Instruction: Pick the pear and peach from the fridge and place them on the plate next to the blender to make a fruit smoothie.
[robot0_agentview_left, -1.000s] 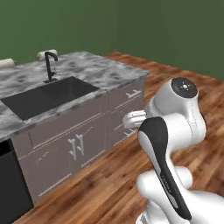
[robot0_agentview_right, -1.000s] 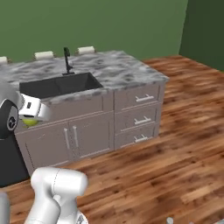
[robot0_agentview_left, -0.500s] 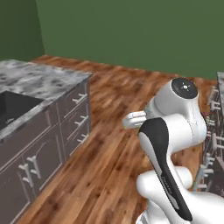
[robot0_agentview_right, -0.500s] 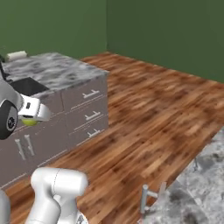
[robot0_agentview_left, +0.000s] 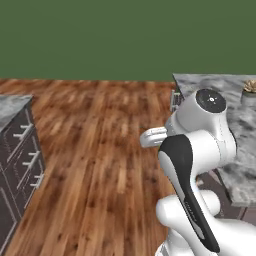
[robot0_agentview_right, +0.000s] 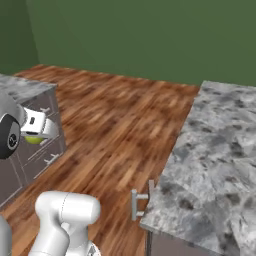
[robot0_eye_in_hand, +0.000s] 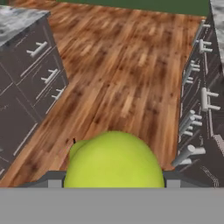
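The pear (robot0_eye_in_hand: 113, 162), yellow-green and rounded, fills the lower middle of the hand view, and my gripper (robot0_eye_in_hand: 113, 181) is shut on it with a dark finger (robot0_eye_in_hand: 52, 179) on each side. In the right base view the same pear (robot0_agentview_right: 33, 140) peeks out under the white hand of the gripper (robot0_agentview_right: 37, 131) at the left edge, well above the wood floor. The peach, fridge, plate and blender are out of view.
A grey marble counter (robot0_agentview_right: 220, 150) with drawer handles (robot0_eye_in_hand: 205, 98) runs along the right; a small potted plant (robot0_agentview_left: 248, 86) stands on its far end. A dark drawer cabinet (robot0_agentview_left: 20, 150) stands at the left. Wood floor (robot0_agentview_left: 100, 150) lies between them, before a green wall.
The whole scene has swung as the base turned: the sink counter slid off to the left and the marble counter came in on the right. The pear stays in the gripper.
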